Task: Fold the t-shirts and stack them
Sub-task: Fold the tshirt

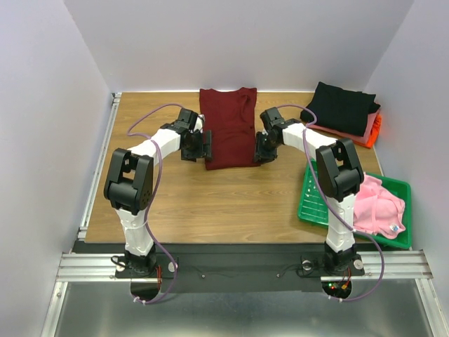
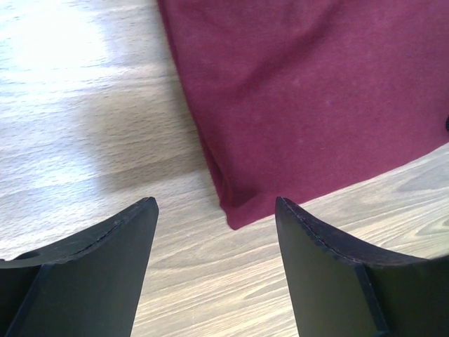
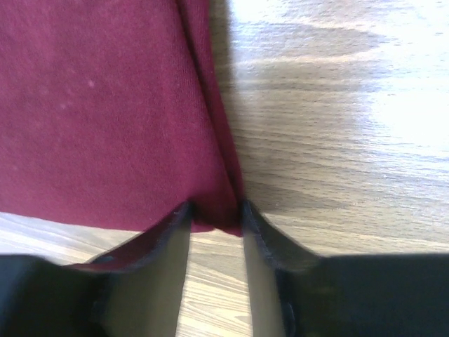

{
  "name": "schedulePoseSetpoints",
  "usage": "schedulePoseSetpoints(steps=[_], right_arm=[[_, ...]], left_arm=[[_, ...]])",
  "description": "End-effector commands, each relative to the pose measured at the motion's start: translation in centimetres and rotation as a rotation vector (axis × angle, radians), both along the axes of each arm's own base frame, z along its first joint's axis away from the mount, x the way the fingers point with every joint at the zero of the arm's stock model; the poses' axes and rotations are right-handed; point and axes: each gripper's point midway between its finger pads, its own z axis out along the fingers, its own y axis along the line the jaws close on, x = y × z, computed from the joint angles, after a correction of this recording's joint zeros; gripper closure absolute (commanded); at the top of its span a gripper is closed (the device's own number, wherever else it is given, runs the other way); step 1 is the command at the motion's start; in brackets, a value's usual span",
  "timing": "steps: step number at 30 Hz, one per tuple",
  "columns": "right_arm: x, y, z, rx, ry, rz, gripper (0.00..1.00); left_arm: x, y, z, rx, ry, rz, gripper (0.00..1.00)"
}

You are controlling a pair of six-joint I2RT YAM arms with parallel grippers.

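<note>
Clearly limp and light, so pinch maroon shirt (image 1: 228, 126) at both near corners: straddled by wide-spread left gripper (image 2: 216, 203), hemmed closely by right gripper (image 3: 216, 208), hold unconfirmable.

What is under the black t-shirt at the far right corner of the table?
Beneath the black t-shirt, folded edges of a salmon t-shirt and an orange t-shirt peek out on its right side. The rest is covered, so any further layers are hidden.

Left arm (image 1: 156, 144) and right arm (image 1: 309, 137) angled inward, left hand (image 2: 214, 209) spread wide, right hand (image 3: 216, 208) pinched narrow.
</note>
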Motion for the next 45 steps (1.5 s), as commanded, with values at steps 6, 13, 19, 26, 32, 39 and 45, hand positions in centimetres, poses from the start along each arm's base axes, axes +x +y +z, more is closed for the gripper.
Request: schedulePoseSetpoints(steps=[6, 13, 19, 26, 32, 39, 45], right_arm=[[-1.7, -0.3, -1.5, -0.003, 0.068, 0.015, 0.73], [-2.1, -0.5, -1.6, -0.011, 0.076, 0.005, 0.73], [-2.4, -0.9, -1.4, -0.022, 0.071, -0.009, 0.73], [-2.4, -1.2, -1.4, -0.029, 0.070, -0.015, 0.73], [-2.4, -1.3, -1.4, -0.034, 0.066, -0.019, 0.74], [-2.7, -1.0, -0.6, -0.013, 0.057, 0.023, 1.00], [-5.6, -1.6, 1.3, -0.008, 0.109, 0.097, 1.00]], left_arm=[[-0.8, -1.4, 0.4, 0.000, -0.012, -0.044, 0.26], [-2.0, -0.7, -1.2, 0.038, 0.030, -0.035, 0.35], [-1.8, -0.4, -2.0, 0.059, 0.046, -0.021, 0.42], [-1.2, -1.1, -2.6, 0.039, 0.048, -0.044, 0.49], [-1.7, -1.4, -3.3, 0.033, 0.075, -0.066, 0.66], [-2.6, -1.5, -3.0, 0.021, 0.097, -0.094, 0.96], [-3.9, -1.6, -1.3, 0.002, 0.120, -0.141, 1.00]])
